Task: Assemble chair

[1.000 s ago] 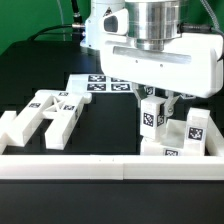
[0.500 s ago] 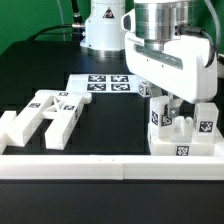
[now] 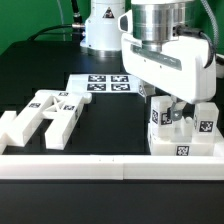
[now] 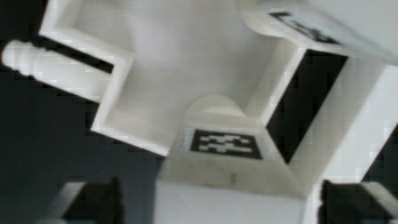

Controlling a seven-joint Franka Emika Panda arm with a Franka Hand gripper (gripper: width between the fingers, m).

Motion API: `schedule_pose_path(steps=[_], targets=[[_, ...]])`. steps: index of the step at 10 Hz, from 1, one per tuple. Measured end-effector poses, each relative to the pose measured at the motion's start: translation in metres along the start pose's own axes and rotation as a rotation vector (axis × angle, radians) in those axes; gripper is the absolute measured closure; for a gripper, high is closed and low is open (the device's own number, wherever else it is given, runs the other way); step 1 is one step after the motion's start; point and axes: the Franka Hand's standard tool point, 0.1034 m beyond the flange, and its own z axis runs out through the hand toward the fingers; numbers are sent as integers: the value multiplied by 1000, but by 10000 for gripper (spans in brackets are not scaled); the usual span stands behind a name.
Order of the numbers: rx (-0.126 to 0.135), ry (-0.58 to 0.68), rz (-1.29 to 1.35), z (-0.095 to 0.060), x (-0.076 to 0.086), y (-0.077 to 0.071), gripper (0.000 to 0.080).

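Straddling chair [image 3: 186,140] beside border rail [image 3: 80,163], end effector [image 3: 172,113] jaws apart.

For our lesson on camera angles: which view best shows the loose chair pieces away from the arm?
The exterior view: the loose chair pieces lie in full sight on its left. The wrist view shows none of them, only another white part close up.

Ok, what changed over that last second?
The gripper turned an upright tagged piece already standing on the part-built chair, and the whole assembly shifted toward the exterior view's right. In the wrist view its fingers now stand clear of that piece, so it looks let go. The loose pieces on the exterior view's left and the marker board did not move.
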Motion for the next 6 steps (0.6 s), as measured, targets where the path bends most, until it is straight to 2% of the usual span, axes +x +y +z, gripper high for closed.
schedule_pose_path(steps=[1, 4, 6], targets=[[0, 0, -133, 0, 0, 0, 181], [2, 1, -392, -2, 0, -1, 151], [8, 6, -538, -7, -5, -5, 151]])
